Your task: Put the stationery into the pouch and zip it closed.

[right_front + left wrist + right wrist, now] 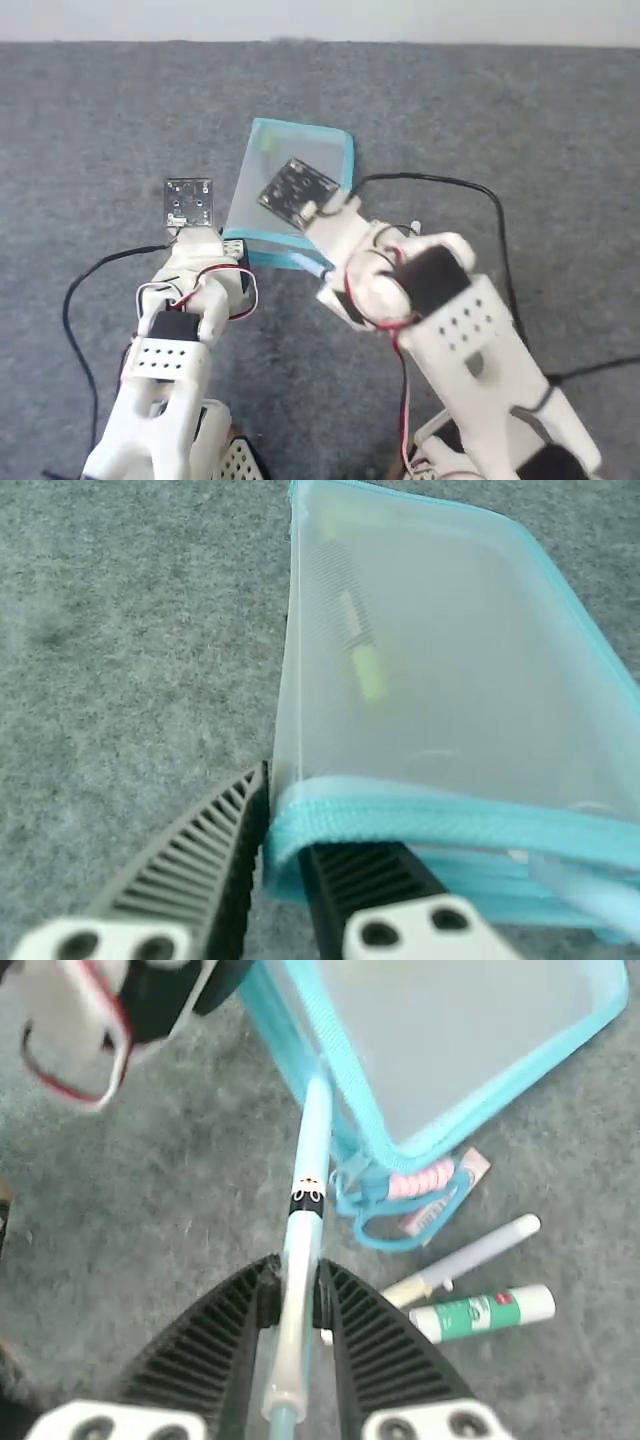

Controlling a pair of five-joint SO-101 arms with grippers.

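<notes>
Left pincer (283, 825) clamped on the zip-edge corner of the pouch (440, 680), which sits on the grey tabletop (120, 630). Right pincer (295, 1282) grips a light-blue pen (308, 1175), far end against the pouch's zip edge. Yellow-green stick (365, 665) shows inside the pouch. Glue stick (480, 1312), white pen (470, 1255) and pink packet (445, 1192) lie on the tabletop just beside the pouch corner.

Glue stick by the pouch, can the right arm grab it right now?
Probably not yet: the right gripper is shut on a pen aimed at the pouch. The glue stick itself lies uncovered close by.
</notes>
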